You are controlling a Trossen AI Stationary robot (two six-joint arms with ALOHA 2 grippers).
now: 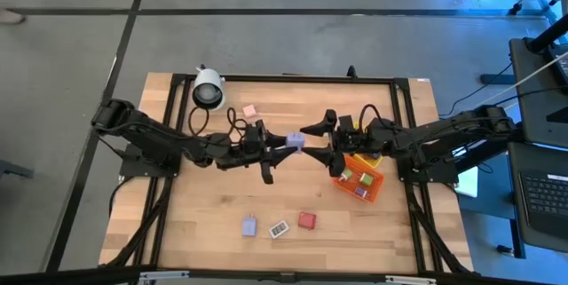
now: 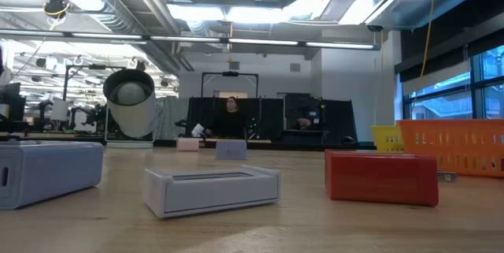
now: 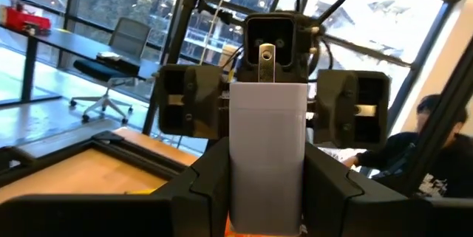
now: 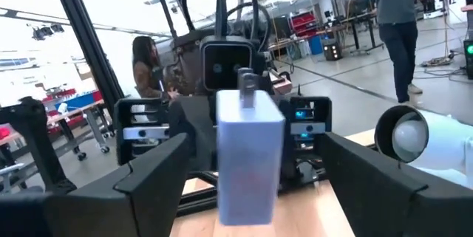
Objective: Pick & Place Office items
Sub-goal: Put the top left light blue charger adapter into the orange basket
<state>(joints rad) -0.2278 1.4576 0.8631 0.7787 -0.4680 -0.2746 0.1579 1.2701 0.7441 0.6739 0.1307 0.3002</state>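
My left gripper [image 1: 280,144] [image 3: 266,170] is above the table's middle, shut on a lavender block [image 1: 294,140] [image 3: 267,145] with a metal prong [image 3: 267,55] on its free end. My right gripper [image 1: 319,148] [image 4: 250,174] faces it from the right, open. Its fingers [image 4: 151,167] stand wide on either side of the block [image 4: 249,148] and do not touch it. On the table lie a pink block [image 1: 249,110], a second lavender block [image 1: 250,225], a white piece [image 1: 279,229] and a red block [image 1: 307,220]. My left gripper pinches the lavender block between its two fingers [image 3: 209,181] by the block's left side [image 3: 267,200]. The fingers come level from the table's left. The block is lifted clear of the table, and its pronged end points up.
An orange bin [image 1: 362,181] [image 2: 453,146] holding small green and purple pieces sits under my right arm, with a yellow bin [image 2: 387,137] beside it. A white cylinder with a dark face [image 1: 209,90] [image 2: 130,103] stands at the far left. People show in the room behind the table.
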